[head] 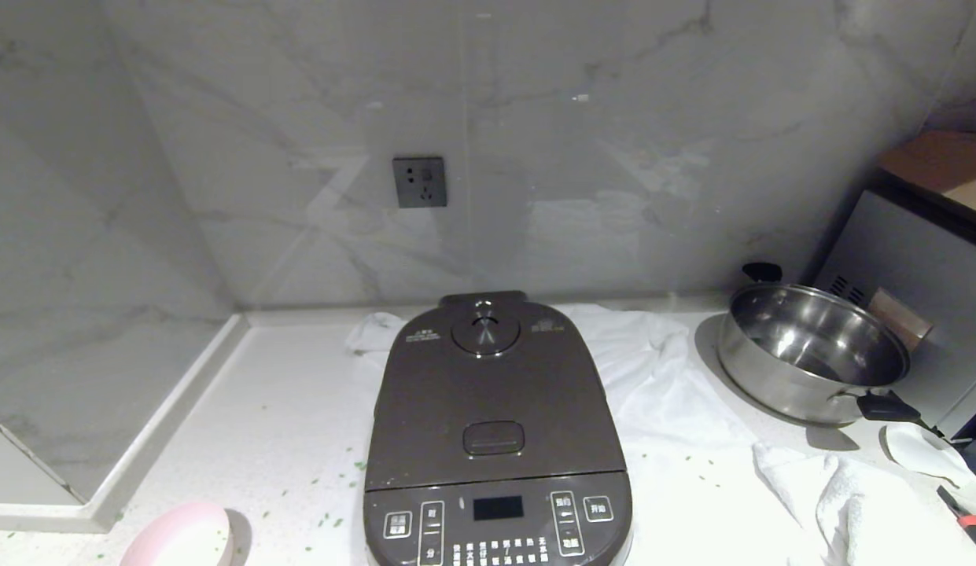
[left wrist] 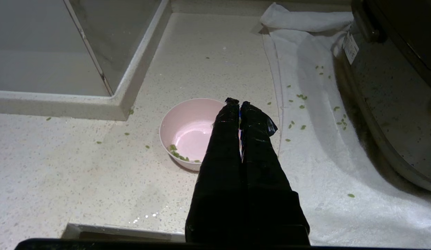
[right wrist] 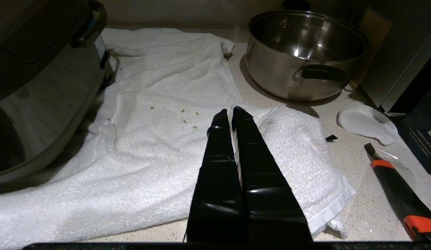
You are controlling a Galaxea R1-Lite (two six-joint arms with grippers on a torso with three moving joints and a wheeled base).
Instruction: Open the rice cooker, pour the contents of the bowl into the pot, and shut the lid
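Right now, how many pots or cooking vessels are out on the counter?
2: the rice cooker in the middle with its lid shut, and a steel pan to its right by the grey appliance. Any inner pot is hidden.

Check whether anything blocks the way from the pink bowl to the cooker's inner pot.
Yes. The lid of the rice cooker is shut, covering the pot. The bowl sits on the counter to the cooker's left with green bits inside; nothing stands between them. Left gripper is shut above the bowl.
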